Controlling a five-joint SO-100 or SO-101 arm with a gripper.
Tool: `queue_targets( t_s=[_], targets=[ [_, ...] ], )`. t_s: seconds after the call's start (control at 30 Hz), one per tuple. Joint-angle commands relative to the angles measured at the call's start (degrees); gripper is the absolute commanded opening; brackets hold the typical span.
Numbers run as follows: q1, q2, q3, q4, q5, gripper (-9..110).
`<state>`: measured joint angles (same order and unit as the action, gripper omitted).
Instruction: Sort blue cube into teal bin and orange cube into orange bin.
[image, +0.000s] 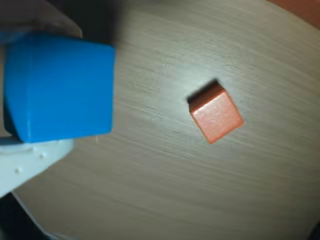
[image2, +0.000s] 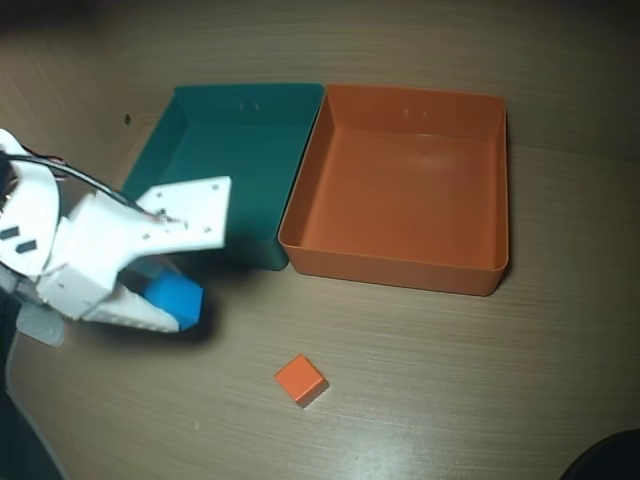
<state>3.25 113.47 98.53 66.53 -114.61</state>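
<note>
Pincer (image2: 185, 285) clamped on blue cube (image2: 176, 300), 2 white fingers w/ the cube between them, near the lower left corner of the teal bin (image2: 190, 125) in the overhead view. Wrist view shows the cube (image: 62, 87) large at left, pinched btwn a white finger (image: 35, 155) below and another above; cube looks lifted off the wooden table (image2: 450, 380), but height can't be told for sure. Orange cube (image2: 300, 380) lies on the table, well below the teal bin's lower right corner, apart from the pincer; wrist view has it (image: 217, 112) right of the blue one, turned at an angle. Orange bin (image2: 495, 190) sits right of the teal bin, walls touching. Both bins hold nothing. Teal bin's far wall has 2 small holes.
</note>
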Motion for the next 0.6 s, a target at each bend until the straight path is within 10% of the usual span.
queue_targets(
  t_s=[0.0, 0.57],
  targets=[
    [-4.4, 4.5, -3.5, 0.3, 2.5, -6],
    [-36.0, -1.4, -4.6, 0.2, 30.1, -6]
  ],
)
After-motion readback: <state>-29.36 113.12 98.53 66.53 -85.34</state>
